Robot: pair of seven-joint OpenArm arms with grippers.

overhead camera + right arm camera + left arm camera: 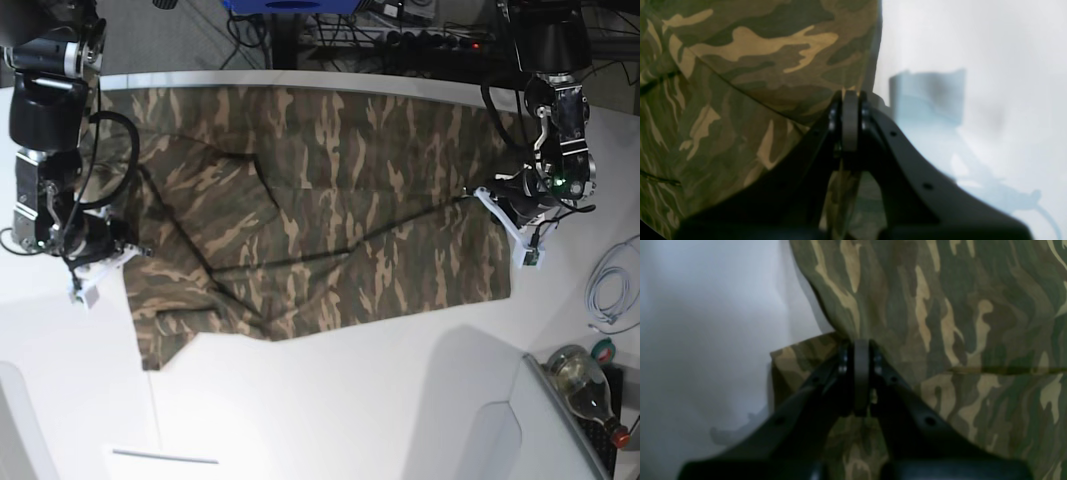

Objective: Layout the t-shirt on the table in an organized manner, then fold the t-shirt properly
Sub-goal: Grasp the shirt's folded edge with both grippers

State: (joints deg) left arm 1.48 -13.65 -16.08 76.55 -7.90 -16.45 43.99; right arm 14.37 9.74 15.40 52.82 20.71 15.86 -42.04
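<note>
Spread wide across the white tabletop: the camouflage t-shirt. Left tool clamped on its edge. Right tool likewise pinched together on cloth at the opposite side.

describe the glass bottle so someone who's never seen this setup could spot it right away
Start at the white table with the camouflage t-shirt spread across it, then go to the base view's bottom right corner, past the table's edge. The bottle lies there, clear glass with a red cap, beside a coiled white cable.
</note>
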